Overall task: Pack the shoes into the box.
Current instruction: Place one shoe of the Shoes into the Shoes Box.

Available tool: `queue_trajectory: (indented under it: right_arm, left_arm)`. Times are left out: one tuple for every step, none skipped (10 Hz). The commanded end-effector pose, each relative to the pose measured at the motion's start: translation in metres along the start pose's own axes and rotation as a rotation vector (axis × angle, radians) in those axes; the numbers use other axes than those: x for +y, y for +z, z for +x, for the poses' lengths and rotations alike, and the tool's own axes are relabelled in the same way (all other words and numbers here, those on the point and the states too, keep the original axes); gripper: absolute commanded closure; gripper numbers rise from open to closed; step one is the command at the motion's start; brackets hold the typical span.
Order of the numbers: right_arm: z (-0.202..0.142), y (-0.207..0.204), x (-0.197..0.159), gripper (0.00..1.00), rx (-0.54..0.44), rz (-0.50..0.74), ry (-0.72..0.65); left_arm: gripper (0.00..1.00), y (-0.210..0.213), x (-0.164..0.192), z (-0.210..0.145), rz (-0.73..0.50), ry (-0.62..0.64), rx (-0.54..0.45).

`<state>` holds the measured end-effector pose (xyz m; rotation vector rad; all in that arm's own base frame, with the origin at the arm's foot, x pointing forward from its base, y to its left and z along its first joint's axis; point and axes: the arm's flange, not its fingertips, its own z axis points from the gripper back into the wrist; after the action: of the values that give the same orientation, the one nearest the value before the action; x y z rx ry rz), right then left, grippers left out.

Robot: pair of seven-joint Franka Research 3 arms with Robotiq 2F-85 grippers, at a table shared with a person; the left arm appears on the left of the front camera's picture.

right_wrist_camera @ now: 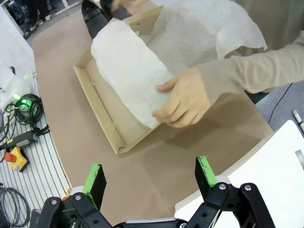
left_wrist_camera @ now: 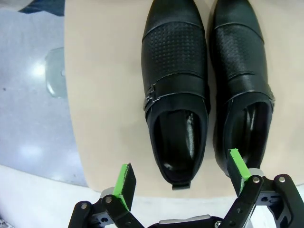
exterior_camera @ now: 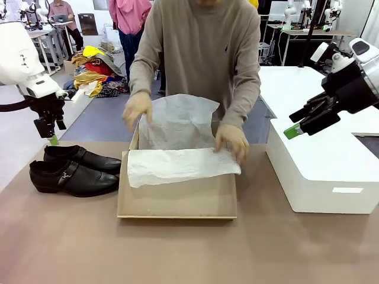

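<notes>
Black leather, glossy: the shoes (exterior_camera: 74, 171), side by side on the counter (exterior_camera: 177, 254) just left of the box (exterior_camera: 177, 207), toes toward it, neither packed yet; reads as the first pick. Use the left gripper (exterior_camera: 52, 135), hanging released and empty above the far shoe. From the wrist, note one of the pads (left_wrist_camera: 124, 183) outside a heel end and the other over the neighbour's opening; shift to straddle one shoe only. Close across the strap or the sides of the opening; grip firmly, since polished leather probably slips; lift level. Hold off while the person's hands (exterior_camera: 233, 141) spread the tissue paper (exterior_camera: 177, 165) in the box; lower only once clear. Leave the right gripper (exterior_camera: 294, 130) raised over the white box (exterior_camera: 323, 171), likewise released, grasping nothing.
</notes>
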<state>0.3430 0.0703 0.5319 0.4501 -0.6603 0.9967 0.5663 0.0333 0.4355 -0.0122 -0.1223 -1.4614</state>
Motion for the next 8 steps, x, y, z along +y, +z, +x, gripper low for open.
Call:
queue_trajectory:
  right_arm:
    - [0.0005, -0.0002, -0.0007, 0.00, -0.014, 0.012, 0.006]
    - [0.0005, -0.0002, -0.0007, 0.00, -0.014, 0.012, 0.006]
    - [0.0005, -0.0002, -0.0007, 0.00, -0.014, 0.012, 0.006]
    - [0.0005, -0.0002, -0.0007, 0.00, -0.014, 0.012, 0.006]
    - [0.0005, -0.0002, -0.0007, 0.00, -0.014, 0.012, 0.006]
    - [0.0005, -0.0002, -0.0007, 0.00, -0.014, 0.012, 0.006]
    - [0.0005, -0.0002, -0.0007, 0.00, -0.014, 0.012, 0.006]
    - [0.0005, -0.0002, -0.0007, 0.00, -0.014, 0.012, 0.006]
  left_arm:
    - [0.00, -0.0018, 0.0058, -0.0008, -0.023, 0.019, 0.005]
    - [0.00, -0.0048, 0.0071, -0.0009, -0.024, 0.018, 0.007]
    - [0.00, -0.0072, 0.0088, 0.0004, -0.038, 0.027, 0.003]
    - [0.00, -0.0075, 0.0104, 0.0006, -0.055, 0.014, 0.000]
    - [0.00, -0.0117, 0.0033, -0.0006, -0.022, 0.008, 0.001]
    - [0.00, -0.0117, 0.0033, -0.0006, -0.022, 0.008, 0.001]
    - [0.00, -0.0117, 0.0033, -0.0006, -0.022, 0.008, 0.001]
    - [0.00, -0.0117, 0.0033, -0.0006, -0.022, 0.008, 0.001]
